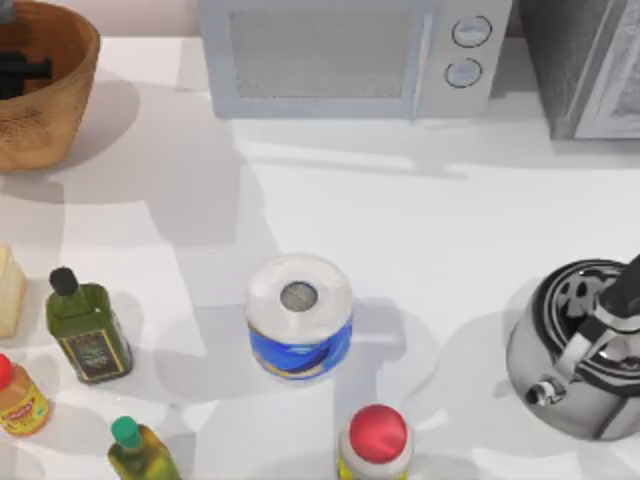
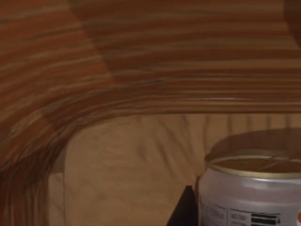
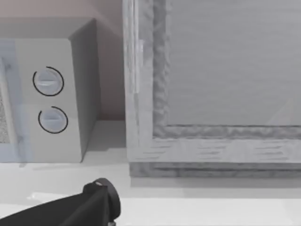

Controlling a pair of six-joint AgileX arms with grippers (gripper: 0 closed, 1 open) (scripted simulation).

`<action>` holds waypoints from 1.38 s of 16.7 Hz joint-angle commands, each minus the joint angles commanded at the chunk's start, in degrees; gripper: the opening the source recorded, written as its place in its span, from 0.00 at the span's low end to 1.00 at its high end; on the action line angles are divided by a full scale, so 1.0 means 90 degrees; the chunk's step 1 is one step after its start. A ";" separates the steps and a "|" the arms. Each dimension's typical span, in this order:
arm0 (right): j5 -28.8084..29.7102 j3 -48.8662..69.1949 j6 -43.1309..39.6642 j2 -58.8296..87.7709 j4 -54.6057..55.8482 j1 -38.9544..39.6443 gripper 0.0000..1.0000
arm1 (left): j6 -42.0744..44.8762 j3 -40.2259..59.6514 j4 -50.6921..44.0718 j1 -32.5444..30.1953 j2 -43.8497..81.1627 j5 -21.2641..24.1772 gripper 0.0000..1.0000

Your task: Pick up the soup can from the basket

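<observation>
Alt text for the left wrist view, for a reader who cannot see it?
A silver soup can with a tan-gold top stands inside the basket, whose ribbed orange-brown wall curves up behind it. A dark fingertip of the left hand shows beside the can.

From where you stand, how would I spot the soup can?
Find the wicker basket at the table's far left corner, left of the microwave. Inside it stands the soup can: a small silver cylinder with a tan-gold top, unlike the bottles outside.
</observation>
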 joint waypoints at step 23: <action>0.0000 0.0000 0.0000 0.0000 0.0000 0.0000 1.00 | -0.0813 -0.7971 0.3713 -0.0499 -0.9059 -0.0754 0.00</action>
